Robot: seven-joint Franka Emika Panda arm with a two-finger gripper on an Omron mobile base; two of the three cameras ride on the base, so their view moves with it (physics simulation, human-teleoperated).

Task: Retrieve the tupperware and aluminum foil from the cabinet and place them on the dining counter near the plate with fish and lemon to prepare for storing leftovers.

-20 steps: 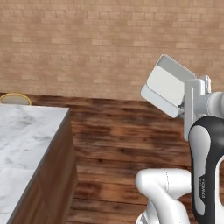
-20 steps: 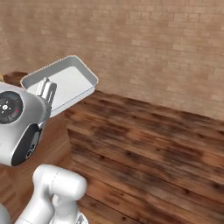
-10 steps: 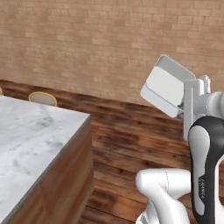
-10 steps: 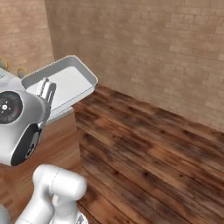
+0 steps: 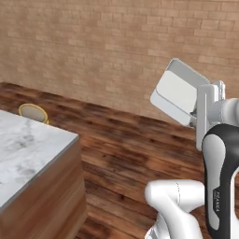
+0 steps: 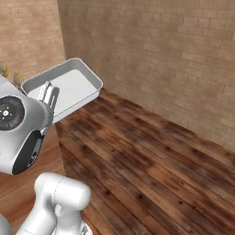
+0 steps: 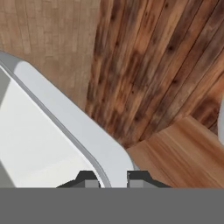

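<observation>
The tupperware (image 5: 179,91) is a shallow pale grey-white tub that my gripper (image 5: 206,110) holds up in the air, shut on its rim. In the right base view the tupperware (image 6: 69,88) tilts above the arm, with the gripper (image 6: 48,98) clamped on its near edge. In the hand view the tub's rim (image 7: 70,122) runs between my fingertips, and the gripper (image 7: 111,177) is shut on it. A corner of the marble dining counter (image 5: 28,149) lies at the lower left. The aluminum foil, the cabinet and the plate with fish and lemon are out of view.
A yellow-framed stool (image 5: 32,112) stands beside the counter's far edge. A brick wall (image 5: 102,46) runs across the back and meets another wall at a corner (image 6: 62,32). Dark plank floor (image 6: 151,156) stretches ahead. A wooden counter side (image 5: 46,200) drops below the marble.
The whole picture has shifted as the base turns: the counter corner slid downward in the left base view, and a wall corner came into the right base view. The tupperware stays gripped.
</observation>
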